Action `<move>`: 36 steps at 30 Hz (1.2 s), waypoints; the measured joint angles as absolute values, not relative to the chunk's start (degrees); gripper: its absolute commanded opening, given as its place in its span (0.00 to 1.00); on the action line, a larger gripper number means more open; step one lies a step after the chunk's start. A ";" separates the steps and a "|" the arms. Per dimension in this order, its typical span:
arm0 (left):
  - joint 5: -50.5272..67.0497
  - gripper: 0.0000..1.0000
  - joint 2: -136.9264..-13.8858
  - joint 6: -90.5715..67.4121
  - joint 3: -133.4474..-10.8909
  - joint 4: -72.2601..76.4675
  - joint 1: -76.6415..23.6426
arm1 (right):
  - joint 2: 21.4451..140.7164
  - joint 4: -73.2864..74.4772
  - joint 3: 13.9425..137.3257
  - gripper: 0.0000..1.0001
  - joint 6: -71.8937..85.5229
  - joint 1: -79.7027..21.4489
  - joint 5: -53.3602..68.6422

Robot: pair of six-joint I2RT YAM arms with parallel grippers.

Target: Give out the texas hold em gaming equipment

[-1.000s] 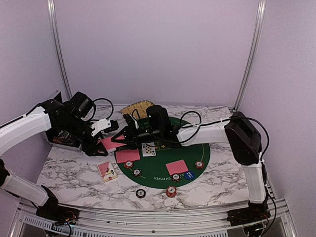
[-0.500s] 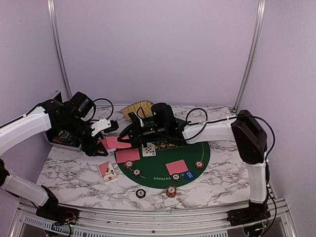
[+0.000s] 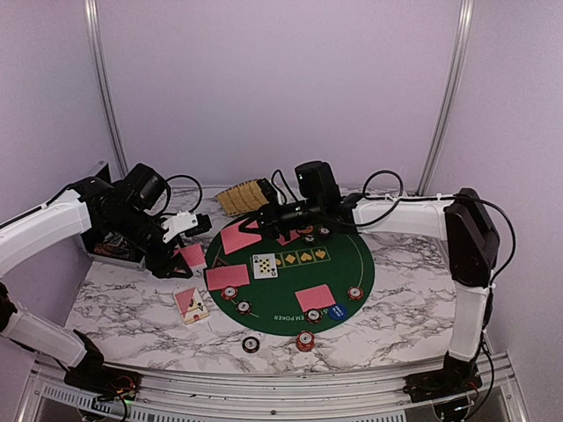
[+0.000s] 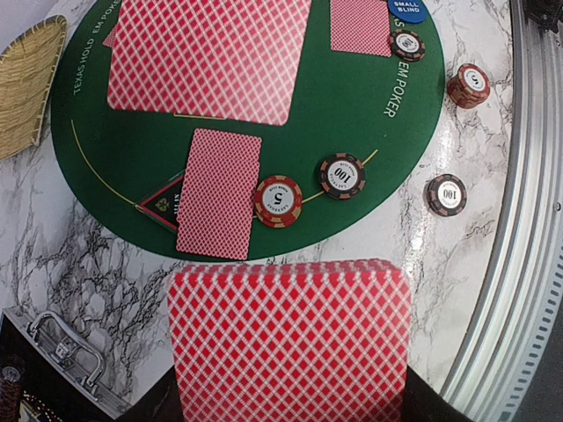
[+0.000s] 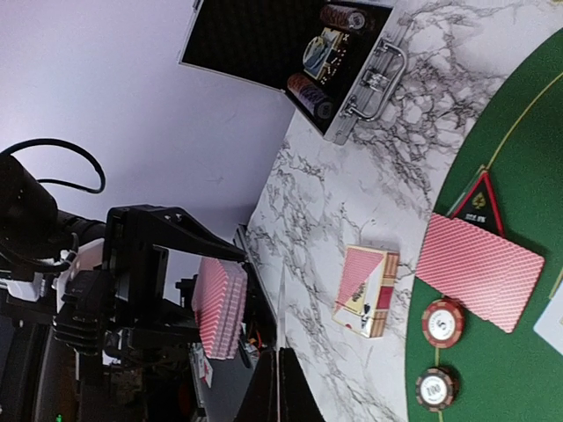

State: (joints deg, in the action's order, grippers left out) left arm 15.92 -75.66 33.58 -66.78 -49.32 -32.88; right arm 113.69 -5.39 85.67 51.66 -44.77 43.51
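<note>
My left gripper (image 3: 182, 252) is shut on a deck of red-backed cards (image 4: 290, 343) and holds it above the marble, left of the green mat (image 3: 352, 264). My right gripper (image 3: 260, 223) is shut on a single red-backed card (image 3: 239, 237), held over the mat's back left. In the right wrist view that card is edge-on (image 5: 281, 308) between the fingers. Three face-down cards (image 3: 227, 277) (image 3: 315, 297) and a face-up card (image 3: 265, 265) lie on the mat. Chips (image 3: 230, 293) (image 3: 354, 294) sit at its rim, with the blue button (image 3: 335, 309) and the black triangular button (image 4: 165, 202).
A card box (image 3: 191, 304) lies on the marble front left. Two chips (image 3: 252, 344) (image 3: 304, 339) sit on the marble in front of the mat. The yellow basket (image 3: 246, 195) stands at the back. The open black case (image 3: 110, 242) is at the left, under my left arm.
My right gripper has drawn one card off the deck and carried it right and back over the mat. The left arm and the deck have not moved.
</note>
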 measured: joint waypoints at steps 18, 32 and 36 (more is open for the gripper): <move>15.38 0.00 -75.66 33.56 -66.78 -49.30 -32.88 | 117.84 32.18 105.12 0.00 9.89 -45.30 -4.73; 15.38 0.00 -75.66 33.54 -66.78 -49.30 -32.88 | 126.76 21.32 98.61 0.00 -21.43 -58.13 -35.70; 15.35 0.00 -75.66 33.56 -66.78 -49.30 -32.88 | 128.11 16.10 94.72 0.00 -27.77 -58.35 -40.10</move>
